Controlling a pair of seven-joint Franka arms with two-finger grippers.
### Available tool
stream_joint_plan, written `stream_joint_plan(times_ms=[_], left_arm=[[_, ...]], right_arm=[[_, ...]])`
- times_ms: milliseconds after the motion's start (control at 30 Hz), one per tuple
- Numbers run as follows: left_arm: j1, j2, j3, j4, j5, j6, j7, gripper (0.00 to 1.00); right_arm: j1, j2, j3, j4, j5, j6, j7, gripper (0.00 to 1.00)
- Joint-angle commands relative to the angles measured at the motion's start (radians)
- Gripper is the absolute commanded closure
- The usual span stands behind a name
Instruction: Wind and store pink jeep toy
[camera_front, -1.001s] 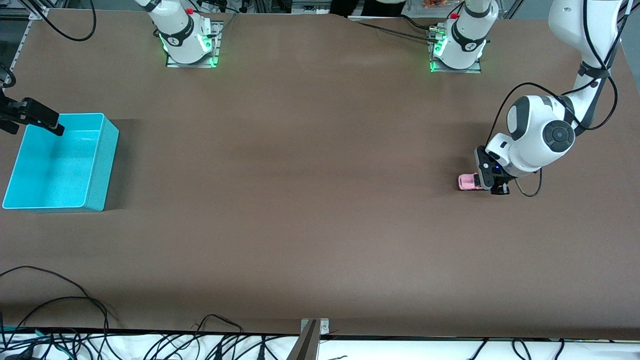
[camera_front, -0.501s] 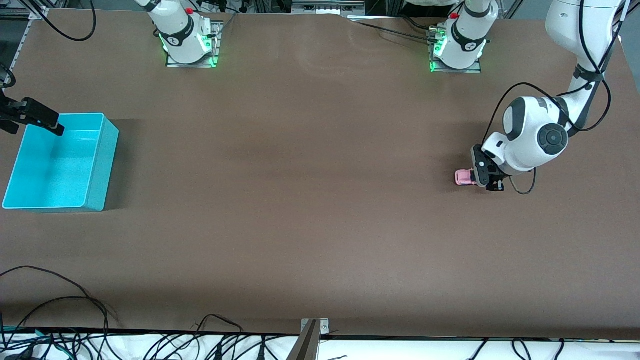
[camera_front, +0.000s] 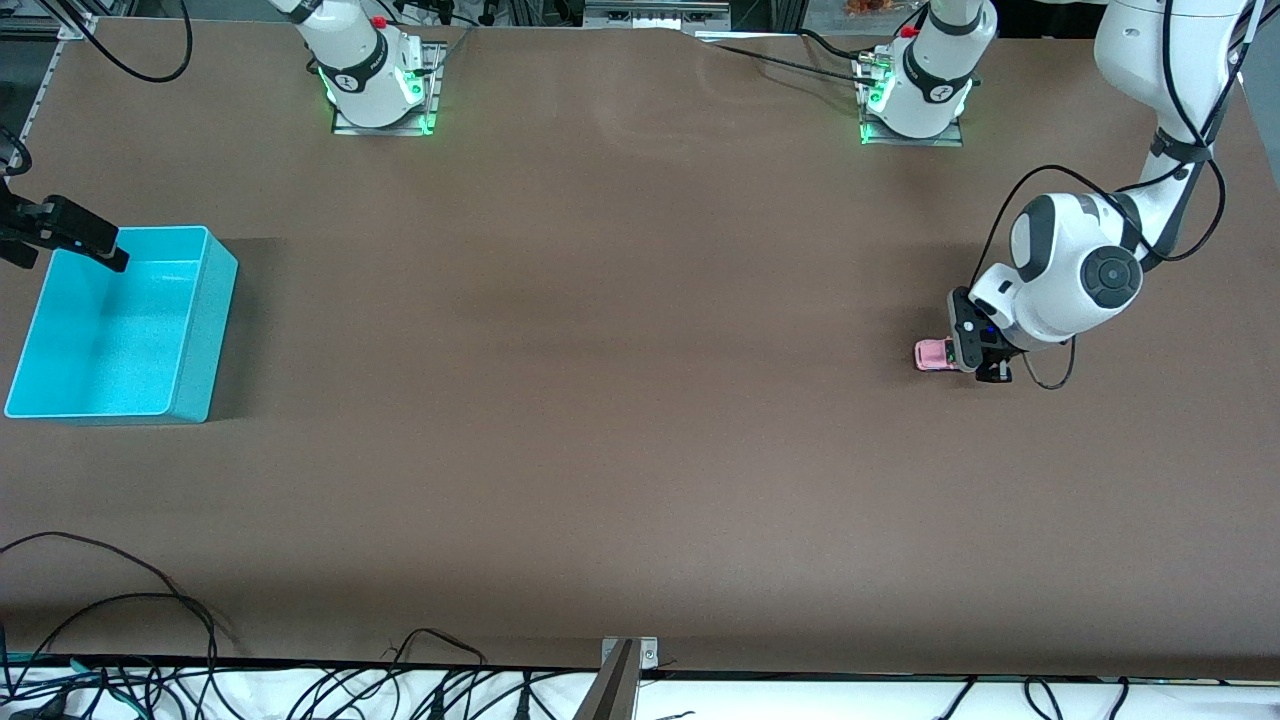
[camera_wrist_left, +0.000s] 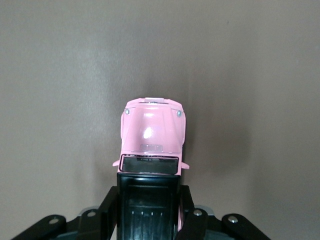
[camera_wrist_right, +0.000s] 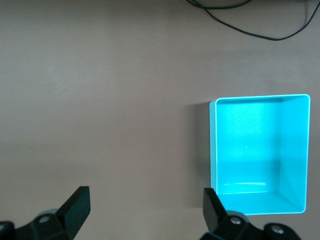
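One brown table (camera_front: 620, 400) carries everything here, and two white arms rise from bases along its edge farthest from the front camera, each base lit green. The left arm (camera_front: 1075, 275) bends down over its own end of the table, while the right arm waits at the other end, mostly out of the front view. There is one turquoise bin (camera_front: 195, 330), an open rectangular box with nothing inside it, standing at the right arm's end of the table, well apart from the toy. The right gripper (camera_wrist_right: 145, 202) hangs in the air above the table beside the bin, its two black fingers (camera_wrist_right: 75, 202) spread wide apart with nothing between them; in the front view only one dark part of it (camera_front: 65, 232) shows, over the bin's corner. The left gripper (camera_front: 975, 352) is low at the table surface, its fingers (camera_wrist_left: 107, 207) clamped on the rear half of the single pink jeep toy (camera_front: 934, 355). That toy sits at the left arm's end of the table, its pink hood (camera_wrist_left: 153, 127) pointing away from the gripper and its black roof (camera_wrist_left: 148, 202) lying between the fingers. Several black cables (camera_front: 120, 610) trail along the table edge nearest the front camera.
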Motion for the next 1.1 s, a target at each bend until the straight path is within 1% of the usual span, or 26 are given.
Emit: stream_joint_plan(times_ms=[0,100,334,801,1068], left_arm=[[0.032,0.083,0.014,0.011,-0.025,0.074,0.047,1.00],[0.051,0.084,0.018,0.009,-0.022,0.074,0.049,1.00],[0.059,0.086,0.034,0.009,-0.017,0.074,0.075,1.00],[0.071,0.090,0.098,0.012,-0.025,0.076,0.174,1.00],[0.071,0.104,0.150,0.012,-0.014,0.088,0.179,1.00]], right_arm=[[-0.003,0.008,-0.003,0.025,0.019,-0.013,-0.008,0.00],[-0.003,0.008,-0.003,0.025,0.019,-0.013,-0.008,0.00],[-0.003,0.008,-0.003,0.025,0.019,-0.013,-0.008,0.00],[-0.005,0.008,-0.003,0.025,0.019,-0.013,-0.008,0.00],[-0.003,0.008,-0.005,0.025,0.019,-0.013,-0.008,0.00]])
